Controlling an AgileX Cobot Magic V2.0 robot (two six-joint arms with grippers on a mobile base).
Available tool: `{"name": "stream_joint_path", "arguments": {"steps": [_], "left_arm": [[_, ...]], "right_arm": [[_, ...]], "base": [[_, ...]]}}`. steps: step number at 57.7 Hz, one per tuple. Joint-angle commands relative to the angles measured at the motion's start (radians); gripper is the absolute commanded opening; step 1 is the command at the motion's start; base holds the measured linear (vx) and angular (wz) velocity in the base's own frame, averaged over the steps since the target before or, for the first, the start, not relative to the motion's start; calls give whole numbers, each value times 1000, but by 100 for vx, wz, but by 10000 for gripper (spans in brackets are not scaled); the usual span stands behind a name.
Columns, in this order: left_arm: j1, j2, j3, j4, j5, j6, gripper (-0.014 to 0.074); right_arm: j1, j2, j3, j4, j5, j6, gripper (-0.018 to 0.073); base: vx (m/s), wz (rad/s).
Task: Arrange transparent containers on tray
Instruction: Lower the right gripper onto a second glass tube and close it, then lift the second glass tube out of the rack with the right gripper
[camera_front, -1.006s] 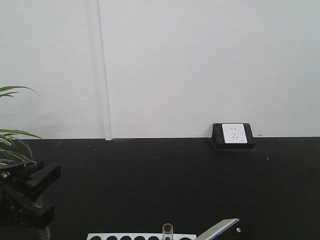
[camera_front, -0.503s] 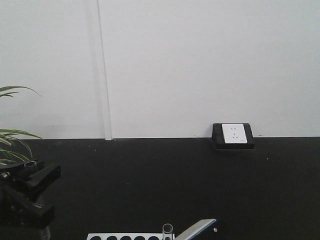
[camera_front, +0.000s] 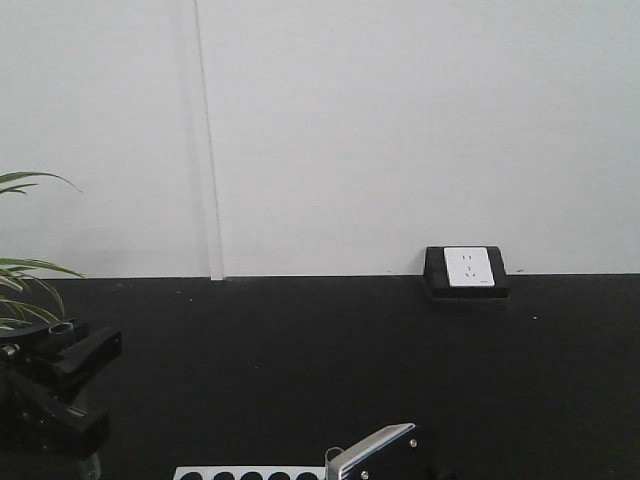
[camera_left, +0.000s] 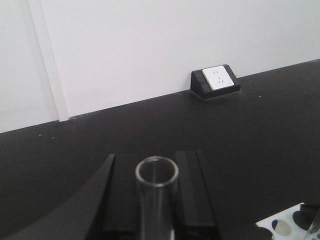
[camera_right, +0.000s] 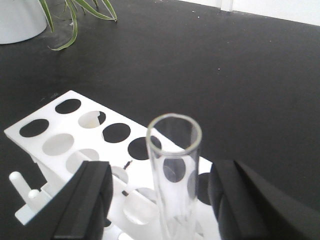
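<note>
While my left end effector (camera_left: 156, 164) is clamped shut on glass, the first test tube (camera_left: 157, 200) stands upright between its black fingers (camera_left: 122, 195), touching both, with its open rim facing the wrist camera. At 1 o'clock in that view, a white wall socket (camera_left: 216, 78) sits where the black bench (camera_left: 100, 140) meets the wall.

My right end effector (camera_right: 161, 172) is spread apart. The second test tube (camera_right: 174, 150) stands upright between its fingers with a gap on each side (narrower on the right). This tube rises at the near side of the white holed rack (camera_right: 65, 145), though I cannot tell which hole it is in. The rack stretches away toward 10 o'clock. Green plant leaves (camera_right: 75, 20) trail at 11 o'clock.
</note>
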Motion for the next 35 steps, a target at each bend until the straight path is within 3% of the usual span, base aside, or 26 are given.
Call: {"name": "stream_joint_path", "arguments": {"steps": [1,20,35], "left_arm": [[1,-14,-37,-6,-84,-2,129],[1,-14,-37,2,-85,-2,128],[1,-14,-37,2,-85,-2,128]], "right_arm": [[-3,-31,-29,-8,-85,-3,445],[-3,-31,-29,-9,-84,-3,250],[-3,-31,-29,-9,-87,-10,215]], "base": [[0,0],[0,0],[0,0]]}}
